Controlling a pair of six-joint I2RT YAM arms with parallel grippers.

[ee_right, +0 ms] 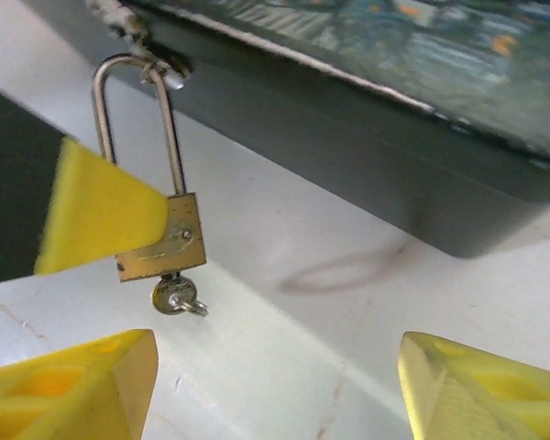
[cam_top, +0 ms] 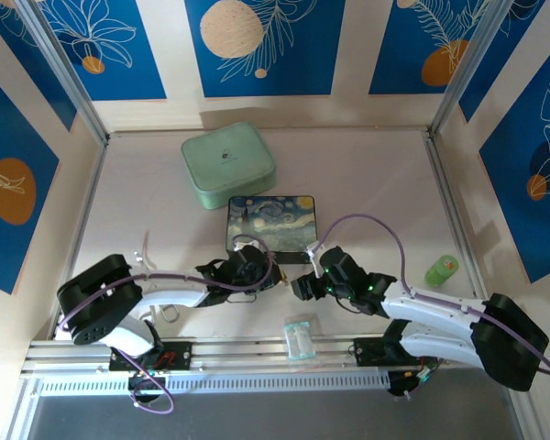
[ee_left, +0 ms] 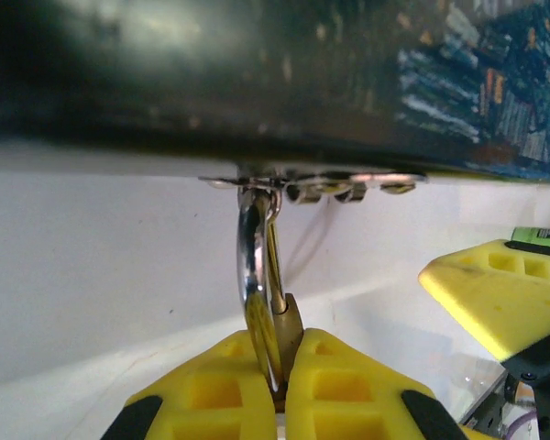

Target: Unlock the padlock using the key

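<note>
Our left pincer (ee_left: 277, 371) was clamped on the padlock (ee_right: 160, 243), which hung from the latch of the painted box (ee_right: 385, 147) with the key (ee_right: 176, 295) in its keyhole. Our right pincer (ee_right: 275, 380) gaped wide near it over the counter (ee_right: 284, 330).

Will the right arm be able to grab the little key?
Probably yes. The key pokes out under the padlock, the open right gripper faces it with nothing between, and the left gripper pinches only the padlock's body.

No legible text was recorded. The mint case (cam_top: 227, 167), upper centre, bore a small dark mark, too small to read.
</note>
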